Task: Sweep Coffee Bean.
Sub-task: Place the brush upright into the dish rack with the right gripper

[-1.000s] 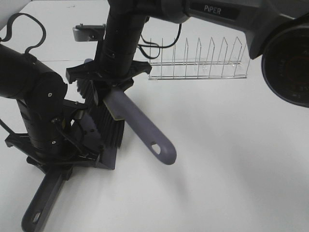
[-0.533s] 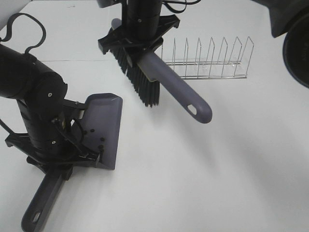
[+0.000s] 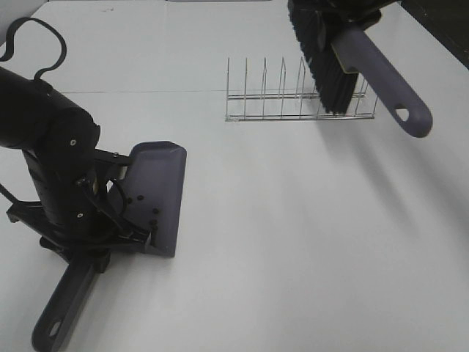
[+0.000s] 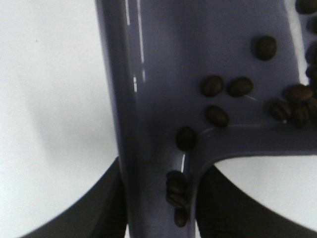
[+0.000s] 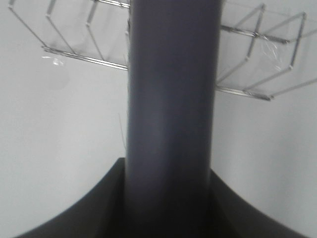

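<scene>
The grey dustpan [image 3: 160,192] lies flat on the white table at the left. My left gripper [image 3: 82,220] is shut on its handle [image 3: 64,304]. Several coffee beans [image 3: 153,213] lie inside the pan. The left wrist view shows them close up [image 4: 213,86], scattered on the pan [image 4: 158,59] near the handle, between my left gripper's fingers [image 4: 106,210]. My right gripper [image 3: 338,9] is at the top edge, shut on the brush [image 3: 381,77]. It holds the brush high, with the black bristles [image 3: 322,59] over the wire rack. The brush handle [image 5: 171,99] fills the right wrist view.
A wire rack [image 3: 282,99] stands on the table at the back right, also seen in the right wrist view [image 5: 74,49]. The left arm's black body [image 3: 44,139] rises over the dustpan's left side.
My right gripper has lifted the brush off the dustpan and carried it up and to the right, to above the wire rack. The left arm and dustpan have not moved.
</scene>
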`<state>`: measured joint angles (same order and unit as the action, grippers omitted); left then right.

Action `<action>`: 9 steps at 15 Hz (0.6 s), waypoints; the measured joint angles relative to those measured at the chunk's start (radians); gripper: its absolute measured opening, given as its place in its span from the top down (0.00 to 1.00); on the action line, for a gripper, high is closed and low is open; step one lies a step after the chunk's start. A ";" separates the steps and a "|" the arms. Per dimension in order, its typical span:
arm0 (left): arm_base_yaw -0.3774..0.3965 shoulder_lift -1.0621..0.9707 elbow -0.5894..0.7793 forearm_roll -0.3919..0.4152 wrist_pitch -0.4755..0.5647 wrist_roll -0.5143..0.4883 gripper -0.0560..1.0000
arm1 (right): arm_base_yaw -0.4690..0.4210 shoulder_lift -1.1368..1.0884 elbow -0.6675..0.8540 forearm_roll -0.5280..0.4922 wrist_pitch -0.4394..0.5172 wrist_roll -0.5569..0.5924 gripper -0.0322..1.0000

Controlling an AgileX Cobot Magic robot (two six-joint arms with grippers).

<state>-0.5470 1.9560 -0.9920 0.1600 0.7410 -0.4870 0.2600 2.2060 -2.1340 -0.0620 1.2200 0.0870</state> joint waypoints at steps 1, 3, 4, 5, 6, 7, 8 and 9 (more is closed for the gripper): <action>0.000 -0.001 0.000 0.000 0.000 0.000 0.60 | -0.028 -0.039 0.107 0.000 0.000 0.006 0.68; 0.000 -0.001 0.000 0.000 -0.001 0.000 0.60 | -0.030 -0.064 0.241 0.003 0.003 0.006 0.68; 0.000 -0.001 0.000 0.000 0.000 0.000 0.60 | -0.030 -0.063 0.298 0.012 0.008 0.006 0.68; 0.000 -0.001 0.000 0.000 0.000 0.001 0.60 | -0.030 -0.059 0.335 0.015 0.011 0.006 0.68; 0.000 -0.001 0.000 0.000 0.000 0.001 0.60 | -0.030 -0.052 0.343 0.008 0.015 0.006 0.68; 0.000 -0.001 0.000 0.000 0.000 0.001 0.60 | -0.030 -0.049 0.343 0.001 0.012 0.006 0.68; 0.000 -0.001 0.000 0.000 0.000 0.001 0.60 | -0.030 -0.043 0.341 -0.015 0.011 0.006 0.68; 0.000 -0.001 0.000 0.000 0.000 0.001 0.60 | -0.030 -0.033 0.327 -0.027 0.011 0.007 0.68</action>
<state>-0.5470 1.9550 -0.9920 0.1600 0.7410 -0.4860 0.2300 2.1730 -1.8070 -0.0890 1.2310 0.0940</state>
